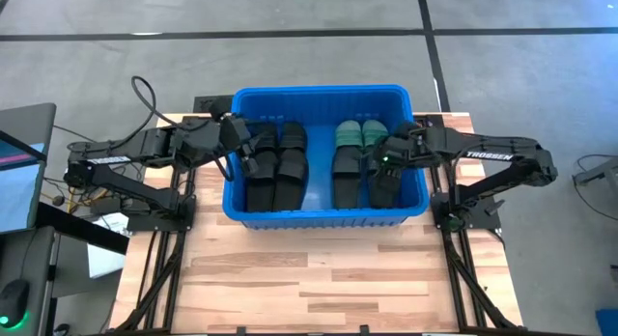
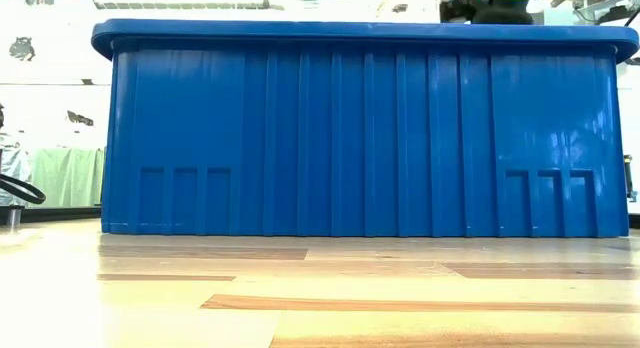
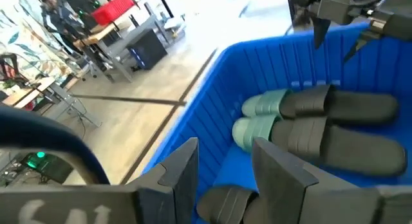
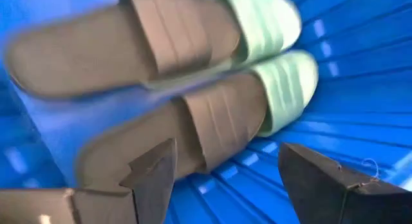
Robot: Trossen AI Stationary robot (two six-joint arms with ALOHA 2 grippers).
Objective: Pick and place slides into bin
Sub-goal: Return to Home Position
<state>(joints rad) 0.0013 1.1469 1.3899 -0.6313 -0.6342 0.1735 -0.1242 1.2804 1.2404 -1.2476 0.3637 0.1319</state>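
Note:
The blue bin (image 1: 323, 212) stands at the table's far middle; its near wall (image 2: 360, 138) fills the low view. Several black slides (image 1: 275, 167) lie in its left half. In its right half, two teal-green slides (image 4: 283, 63) lie at the far end, and two black slides (image 4: 193, 114) rest with their toe ends on them. My left gripper (image 3: 222, 172) hovers open over the left black slides (image 3: 225, 201), holding nothing. My right gripper (image 4: 225, 179) hangs open and wide above the right black slides, fingers pointing steeply down, clear of them.
Light wooden tabletop (image 1: 319, 268) lies free in front of the bin. A monitor (image 1: 19, 172) and cables (image 1: 145, 90) sit off the table's left side. The right arm (image 3: 341, 11) shows above the bin's far rim in the left wrist view.

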